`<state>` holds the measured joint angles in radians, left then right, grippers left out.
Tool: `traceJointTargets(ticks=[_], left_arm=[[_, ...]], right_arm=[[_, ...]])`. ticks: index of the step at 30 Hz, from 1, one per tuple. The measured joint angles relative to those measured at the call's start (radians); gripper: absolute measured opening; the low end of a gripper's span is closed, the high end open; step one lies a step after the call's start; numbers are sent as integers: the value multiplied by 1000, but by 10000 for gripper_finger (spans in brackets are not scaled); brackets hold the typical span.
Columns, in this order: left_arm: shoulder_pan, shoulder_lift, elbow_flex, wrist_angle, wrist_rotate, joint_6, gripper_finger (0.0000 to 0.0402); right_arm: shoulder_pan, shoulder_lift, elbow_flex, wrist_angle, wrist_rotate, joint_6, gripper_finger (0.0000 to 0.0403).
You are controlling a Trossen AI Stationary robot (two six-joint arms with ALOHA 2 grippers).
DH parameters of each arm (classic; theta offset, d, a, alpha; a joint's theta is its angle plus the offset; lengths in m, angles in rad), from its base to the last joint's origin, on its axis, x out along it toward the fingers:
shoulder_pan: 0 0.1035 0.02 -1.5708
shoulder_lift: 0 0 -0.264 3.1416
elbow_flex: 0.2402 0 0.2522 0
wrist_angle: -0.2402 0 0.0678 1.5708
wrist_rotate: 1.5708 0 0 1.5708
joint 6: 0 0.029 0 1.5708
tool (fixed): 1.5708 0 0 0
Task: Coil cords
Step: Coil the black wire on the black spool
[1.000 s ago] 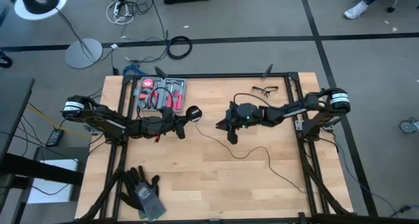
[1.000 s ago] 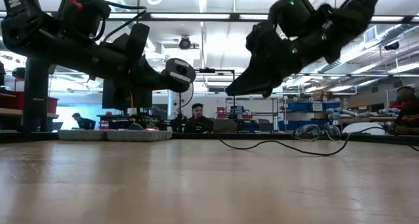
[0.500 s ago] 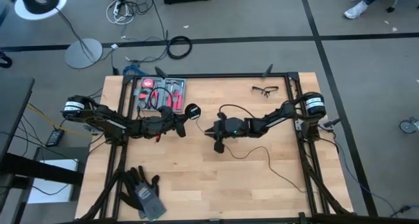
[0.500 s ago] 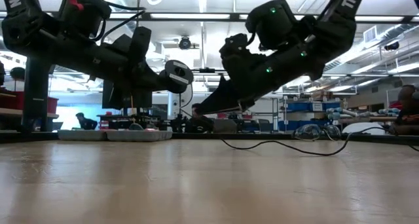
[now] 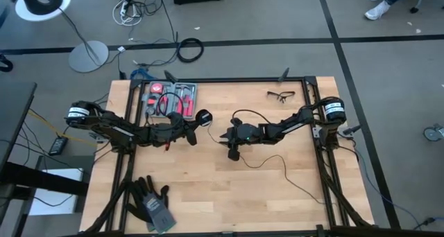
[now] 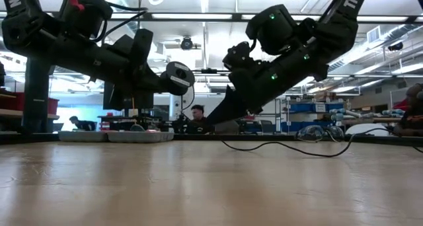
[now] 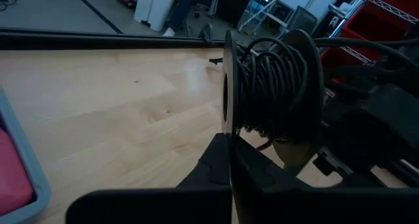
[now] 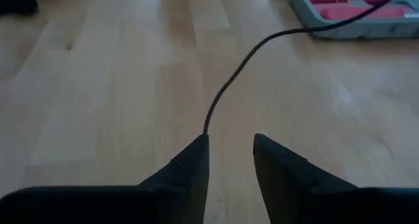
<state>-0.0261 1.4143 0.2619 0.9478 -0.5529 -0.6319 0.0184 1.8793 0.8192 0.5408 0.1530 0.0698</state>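
Swinging in from the table's right, the right gripper (image 5: 229, 141) now hangs spread beside the spool (image 7: 272, 86), which the left gripper (image 5: 196, 128) pinches. Cord (image 5: 281, 169) partly wound; much trails loose.

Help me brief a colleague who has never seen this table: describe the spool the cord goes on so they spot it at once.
Start at the wooden table and follow the left arm to the left gripper, near the grey tool tray. Its shut fingers hold the spool above the wood, a small round black reel with two flat discs and thin black cord wound between them.
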Motion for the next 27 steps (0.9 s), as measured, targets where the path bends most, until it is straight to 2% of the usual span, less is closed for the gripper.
traceJointTargets(ticks=[11, 14, 18, 21, 27], left_arm=[[0, 0, 0, 3, -21, 0, 0], [0, 0, 0, 5, -21, 0, 0], [0, 0, 0, 11, -21, 0, 0], [0, 0, 0, 13, -29, 0, 0], [0, 0, 0, 11, -50, 0, 0]], right_arm=[[2, 0, 0, -37, -33, 52, 114], [1, 0, 0, -43, -33, 60, 83], [9, 0, 0, -41, -33, 49, 13], [18, 0, 6, -13, -37, 37, 6], [15, 0, 98, -103, -76, -59, 2]])
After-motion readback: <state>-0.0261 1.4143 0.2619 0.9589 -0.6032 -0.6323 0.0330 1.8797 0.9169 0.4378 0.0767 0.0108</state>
